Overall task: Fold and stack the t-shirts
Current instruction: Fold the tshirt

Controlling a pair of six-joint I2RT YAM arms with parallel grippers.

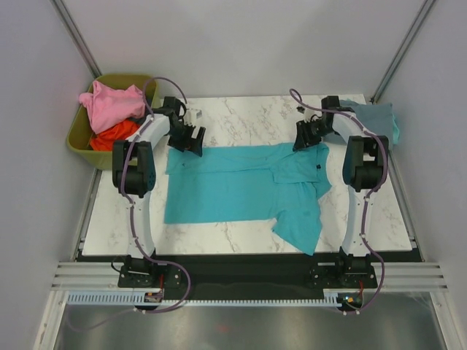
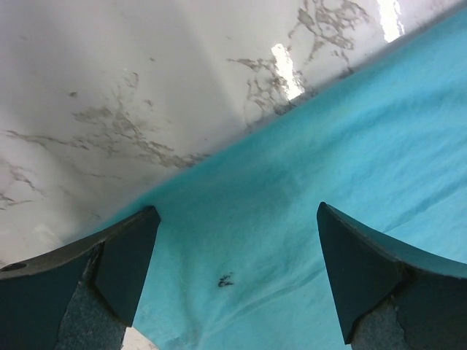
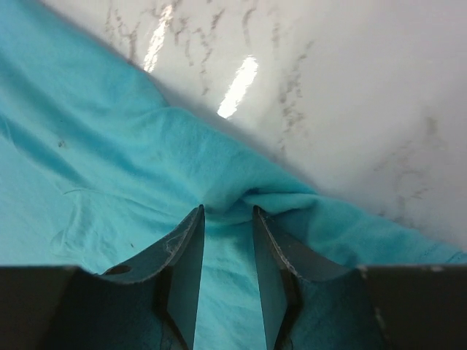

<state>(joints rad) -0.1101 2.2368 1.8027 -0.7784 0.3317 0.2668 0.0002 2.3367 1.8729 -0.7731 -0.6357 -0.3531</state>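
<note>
White marble desk [image 1: 241,120] holds a teal shirt [image 1: 233,186] spread flat across its middle. The left end effector [image 1: 191,138] is wide open over the shirt's far left corner. The right end effector [image 1: 303,137] is part open over a fold at the shirt's far right edge. A grey-blue shirt [image 1: 376,117] sits at the far right corner. A pink shirt [image 1: 113,106] and an orange-red shirt [image 1: 117,135] lie in a green bin [image 1: 80,142] beside the far left corner.

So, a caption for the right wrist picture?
Right tool is part open at a ridge of the teal t-shirt on the marble table.
</note>
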